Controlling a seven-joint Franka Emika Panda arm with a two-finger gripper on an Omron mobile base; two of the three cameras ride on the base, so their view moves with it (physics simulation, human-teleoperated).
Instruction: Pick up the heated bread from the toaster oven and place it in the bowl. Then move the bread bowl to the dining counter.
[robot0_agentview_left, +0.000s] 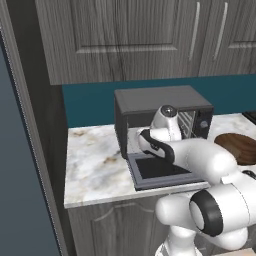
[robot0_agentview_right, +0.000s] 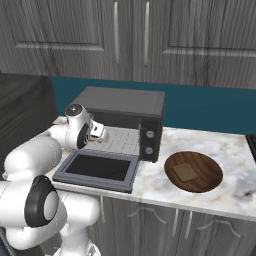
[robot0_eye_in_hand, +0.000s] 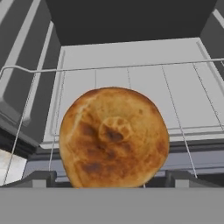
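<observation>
Hand (robot0_eye_in_hand: 111, 177) spread wide astride the round toasted orange-brown bread (robot0_eye_in_hand: 113, 138) on the wire rack of the dark grey boxy toaster oven (robot0_agentview_right: 125, 122), I should centre, then close gently.

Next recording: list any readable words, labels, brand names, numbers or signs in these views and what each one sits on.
None: no view shows readable text.
Toaster oven: its knob panel is too small and blurred to show any markings.
Bread: only toasting marks, no lettering.
Bowl: a plain tan square lies inside, no print.
Cabinet doors: plain.
</observation>
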